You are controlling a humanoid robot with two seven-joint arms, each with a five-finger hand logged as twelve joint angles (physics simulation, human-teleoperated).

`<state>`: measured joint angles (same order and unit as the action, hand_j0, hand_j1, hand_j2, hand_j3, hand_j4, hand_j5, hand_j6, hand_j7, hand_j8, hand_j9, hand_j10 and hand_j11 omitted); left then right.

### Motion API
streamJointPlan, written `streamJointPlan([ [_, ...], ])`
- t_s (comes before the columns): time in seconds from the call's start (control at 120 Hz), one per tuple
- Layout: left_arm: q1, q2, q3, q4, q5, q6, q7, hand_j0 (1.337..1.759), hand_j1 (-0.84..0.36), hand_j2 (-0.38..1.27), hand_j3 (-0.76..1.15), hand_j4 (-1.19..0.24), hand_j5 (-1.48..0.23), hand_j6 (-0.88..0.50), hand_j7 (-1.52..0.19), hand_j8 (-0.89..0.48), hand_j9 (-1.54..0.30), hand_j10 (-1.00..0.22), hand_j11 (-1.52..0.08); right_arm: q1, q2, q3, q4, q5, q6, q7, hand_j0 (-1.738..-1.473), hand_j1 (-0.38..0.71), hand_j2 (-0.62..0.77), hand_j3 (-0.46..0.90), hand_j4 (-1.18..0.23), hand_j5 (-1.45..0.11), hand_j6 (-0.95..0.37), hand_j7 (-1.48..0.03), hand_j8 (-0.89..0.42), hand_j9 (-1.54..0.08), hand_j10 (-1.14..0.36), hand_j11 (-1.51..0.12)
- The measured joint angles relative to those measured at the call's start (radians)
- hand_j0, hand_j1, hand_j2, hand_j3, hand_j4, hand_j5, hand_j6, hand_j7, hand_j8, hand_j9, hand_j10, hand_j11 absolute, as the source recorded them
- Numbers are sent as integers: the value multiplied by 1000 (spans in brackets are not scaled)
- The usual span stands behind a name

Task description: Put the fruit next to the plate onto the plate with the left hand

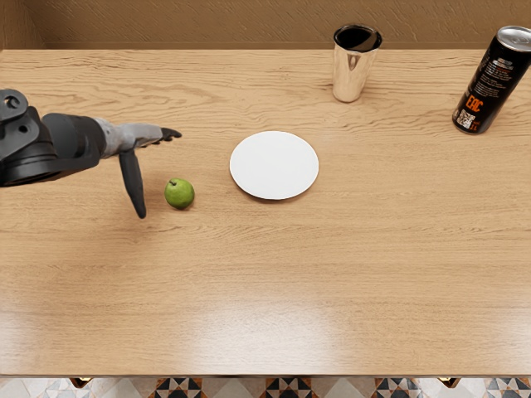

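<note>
Green apple (179, 193), lying on the wooden table (332, 274) just left of the white plate (274, 165), near it but not touching. The plate is bare. Left hand (129, 145), reaching in from the left edge, sits just beside the apple on the side away from the plate. It is released and grasps nothing, its fingers (163, 133) stretched toward the plate and one digit pointing down. Toward the far edge stand a metal cup (355, 62) and, at the right, a black can (491, 80).
</note>
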<state>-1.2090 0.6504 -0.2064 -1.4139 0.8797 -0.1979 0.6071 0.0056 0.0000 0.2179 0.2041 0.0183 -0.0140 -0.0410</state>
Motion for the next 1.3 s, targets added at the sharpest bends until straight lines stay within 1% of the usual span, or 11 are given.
streamJointPlan([
  [0.092, 4, 0, 26, -57, 43, 88, 2, 1658, 349, 1, 0, -3, 0, -4, 0, -4, 0, -3, 0, 2, 0, 0, 0, 0, 0, 0, -1658, -314, -6, 0, -29, -38, -29, -38, -29, -38, -29, -38],
  [0.283, 48, 26, 40, -177, 68, 180, 4, 1658, 349, 1, 0, -3, -1, -4, 0, -4, 0, -3, 0, 3, 0, -1, -1, 0, 0, 0, -1658, -314, -6, 0, -29, -38, -29, -38, -29, -38, -29, -38],
  [0.392, 84, 28, 36, -201, 70, 196, 2, 1658, 331, 5, 0, -19, -21, -20, -21, -20, -21, -19, -21, 4, 0, -1, -2, -1, 0, 0, -1658, -314, -6, 0, -29, -38, -29, -38, -29, -38, -29, -38],
  [0.467, 85, 25, 28, -188, 73, 199, -4, 1658, 293, 11, 0, -51, -62, -52, -62, -52, -62, -50, -62, 4, 0, -1, -2, -1, 0, 0, -1658, -314, -6, 0, -29, -38, -29, -38, -29, -38, -29, -38],
  [0.55, 79, 18, 17, -160, 76, 201, -30, 1658, 259, 17, 0, -80, -100, -81, -100, -81, -99, -79, -99, 4, 0, -2, -2, -1, 0, 0, -1658, -314, -6, 0, -29, -38, -29, -38, -29, -38, -29, -38],
  [0.608, 83, 15, 12, -135, 77, 202, -64, 1658, 241, 20, 0, -94, -119, -95, -118, -95, -118, -94, -118, 5, 0, -2, -2, 0, 0, 0, -1658, -314, -6, 0, -29, -38, -29, -38, -29, -38, -29, -38],
  [0.817, 155, 17, 13, -77, 81, 206, -242, 1658, 189, 29, 0, -138, -175, -139, -175, -139, -175, -137, -175, 5, 0, -2, 1, 0, 0, 0, -1658, -314, -6, 0, -29, -38, -29, -38, -29, -38, -29, -38],
  [0.883, 169, 18, 12, -69, 101, 209, -281, 1658, 166, 33, 0, -157, -201, -158, -200, -158, -200, -157, -200, 5, 0, -2, 1, 0, 0, 0, -1658, -314, -6, 0, -29, -38, -29, -38, -29, -38, -29, -38],
  [1.042, 193, 11, 12, -59, 172, 257, -325, 1658, 128, 40, 0, -189, -241, -190, -241, -190, -241, -188, -241, 9, 0, -2, 3, 0, 0, 0, -1658, -314, -6, 0, -29, -38, -29, -38, -29, -38, -29, -38],
  [1.133, 201, 1, 14, -33, 185, 267, -353, 1658, 113, 42, 0, -201, -258, -202, -258, -202, -257, -201, -257, 10, 0, -2, 3, -1, 0, 0, -1658, -314, -6, 0, -29, -38, -29, -38, -29, -38, -29, -38],
  [1.3, 223, -17, 17, 19, 196, 272, -378, 1658, 92, 46, 0, -219, -282, -220, -281, -220, -281, -219, -281, 11, 0, -3, 3, -1, 0, 0, -1658, -314, -6, 0, -29, -38, -29, -38, -29, -38, -29, -38],
])
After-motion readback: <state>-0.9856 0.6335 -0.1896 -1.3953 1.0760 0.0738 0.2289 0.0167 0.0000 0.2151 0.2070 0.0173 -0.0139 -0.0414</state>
